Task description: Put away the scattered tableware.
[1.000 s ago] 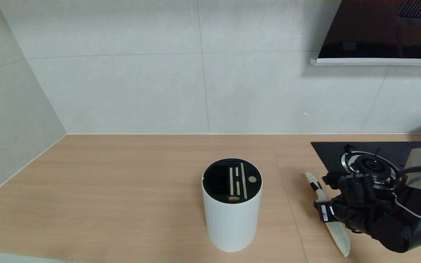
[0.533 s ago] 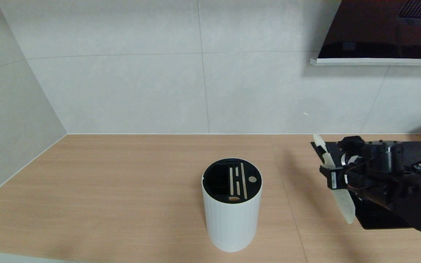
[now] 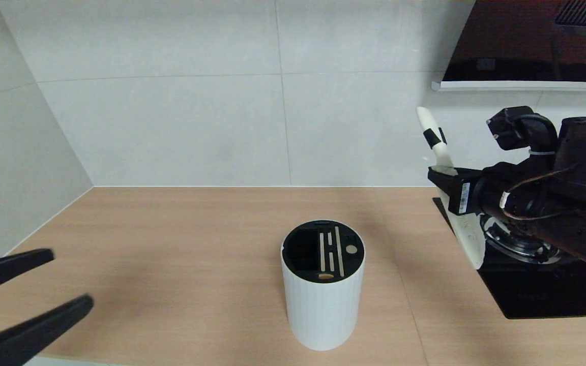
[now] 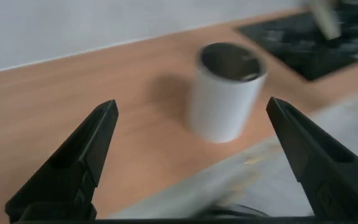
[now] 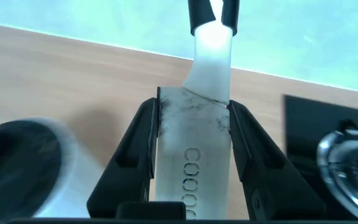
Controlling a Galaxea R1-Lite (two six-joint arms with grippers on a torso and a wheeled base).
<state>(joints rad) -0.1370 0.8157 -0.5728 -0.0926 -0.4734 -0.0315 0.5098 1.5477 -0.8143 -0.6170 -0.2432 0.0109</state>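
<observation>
Right pincer (image 5: 193,127) clamps white knife (image 5: 199,87) near a likely holder (image 5: 23,171).

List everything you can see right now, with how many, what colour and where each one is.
knife: one, white with black bands on the handle, held in the air at the right, blade pointing down.
holder: one, white cylinder with a black slotted top, upright mid-counter.
cooktop: one, black with a metal burner, at the counter's right end.
range hood: one, dark, on the wall at upper right.
counter: one, light wood.
wall: pale grey tiles, behind and to the left.
right tool: one, black, shut on the knife, above the cooktop's edge.
left tool: one, black, open, over the counter's near left part.
</observation>
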